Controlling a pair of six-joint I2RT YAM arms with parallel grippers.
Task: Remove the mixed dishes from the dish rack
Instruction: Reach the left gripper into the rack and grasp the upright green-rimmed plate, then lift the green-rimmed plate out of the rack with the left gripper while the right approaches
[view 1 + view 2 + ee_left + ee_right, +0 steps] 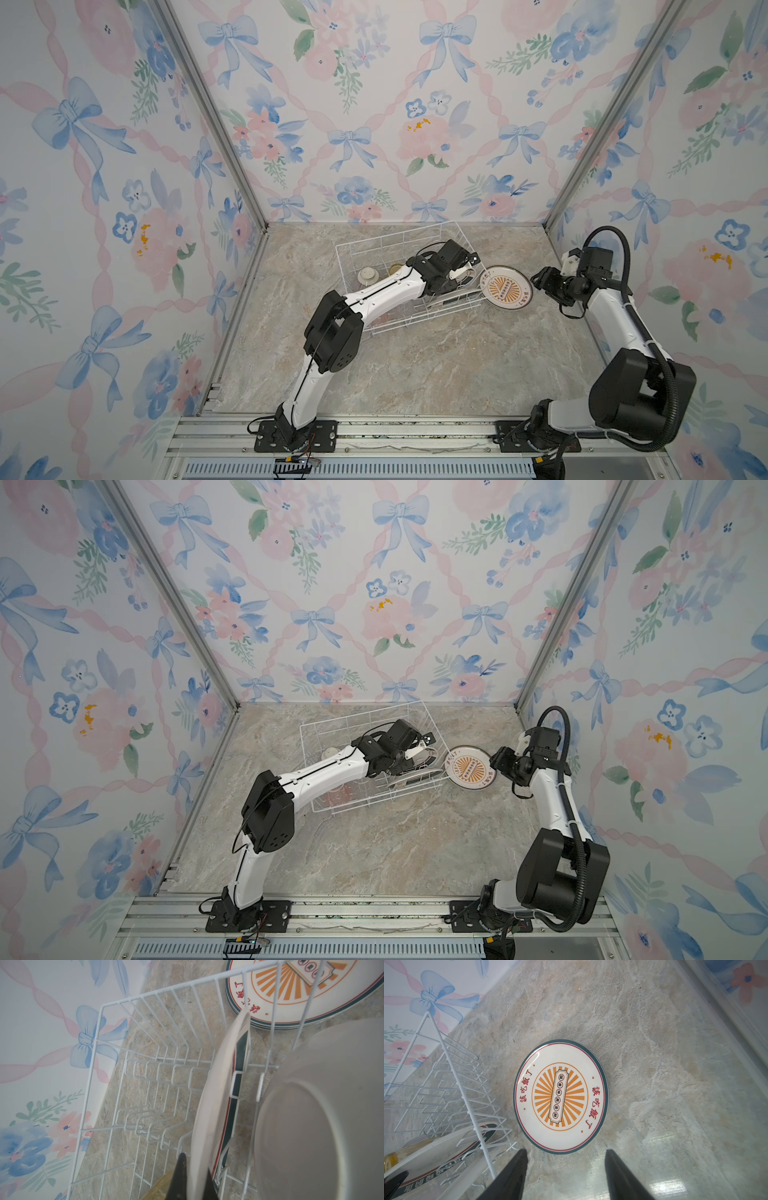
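I have the left gripper (pixel 195 1180) down inside the large white wire dish rack (pixel 395 233). Its black fingers are pinched tight on the top rim of a round white plate (pixel 214 1105) that stands on edge between the upright prongs. Gripping at the rim makes sense to me — it's the only part clear of the wires, and a straight lift should draw the plate out of its slot. A second dark-rimmed plate (pixel 241 1053) leans just behind it, so I judge a tilted pull could drag the pair together. A yellow glass tumbler (pixel 158 1186) sits close by the fingers. A pale round dish underside (pixel 322 1115) looms large in the wrist view; plate or bowl, I cannot tell.

The right gripper (pixel 566 1153) hangs with its jaws wide and empty over the marble-patterned tabletop (pixel 415 365). It is at the edge of a stack of orange-sunburst plates (pixel 560 1095) lying flat just outside the rack's end wall — a landing spot kept near, I'd guess, so each plate travels little. The unloading looks partly done.
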